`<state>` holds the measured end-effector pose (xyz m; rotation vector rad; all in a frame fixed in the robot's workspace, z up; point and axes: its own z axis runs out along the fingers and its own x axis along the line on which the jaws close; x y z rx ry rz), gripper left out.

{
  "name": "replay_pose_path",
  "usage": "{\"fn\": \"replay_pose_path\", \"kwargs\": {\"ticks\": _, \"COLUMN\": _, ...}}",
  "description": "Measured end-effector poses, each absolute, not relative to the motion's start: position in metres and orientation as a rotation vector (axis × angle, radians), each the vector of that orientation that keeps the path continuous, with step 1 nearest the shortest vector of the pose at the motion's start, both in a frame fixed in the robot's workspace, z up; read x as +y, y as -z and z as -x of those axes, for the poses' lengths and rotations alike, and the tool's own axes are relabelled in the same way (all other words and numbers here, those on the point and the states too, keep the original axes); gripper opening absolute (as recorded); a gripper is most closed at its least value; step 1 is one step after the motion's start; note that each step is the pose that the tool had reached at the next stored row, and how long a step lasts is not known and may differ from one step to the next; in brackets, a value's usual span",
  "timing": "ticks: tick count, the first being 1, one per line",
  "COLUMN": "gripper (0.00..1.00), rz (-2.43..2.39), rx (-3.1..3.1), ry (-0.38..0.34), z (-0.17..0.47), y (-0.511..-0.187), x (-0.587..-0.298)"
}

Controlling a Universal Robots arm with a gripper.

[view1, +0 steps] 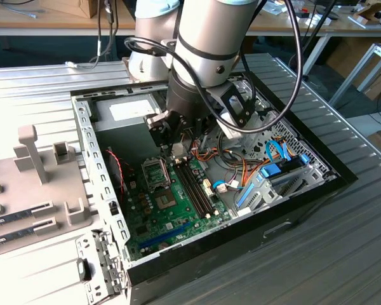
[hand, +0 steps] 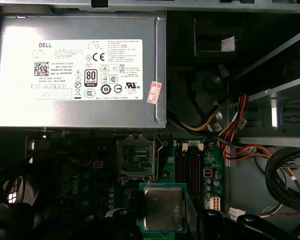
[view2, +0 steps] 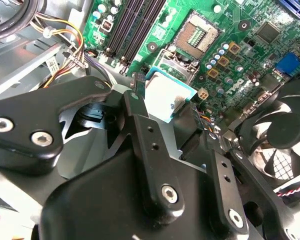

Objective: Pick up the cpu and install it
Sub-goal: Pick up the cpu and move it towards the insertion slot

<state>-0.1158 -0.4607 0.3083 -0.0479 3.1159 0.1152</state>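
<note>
Cpu sits pinched by its edges in the closed-down jaws of the gripper, hovering over the board just beside the open socket, so I'd say it wants squaring up and lowering gently, never forced.

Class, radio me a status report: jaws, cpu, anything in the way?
Report: jaws shut on cpu. Held over board, beside empty socket. No obstruction seen.
</note>
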Motion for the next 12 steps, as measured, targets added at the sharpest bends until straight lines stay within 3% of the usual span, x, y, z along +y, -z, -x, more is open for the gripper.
{"fn": "replay_pose_path", "kwargs": {"ticks": 12, "gripper": 0.47, "rz": 0.048, "rx": 3.116, "ry": -0.115, "z": 0.1082, "y": -0.3047, "x": -0.4607}}
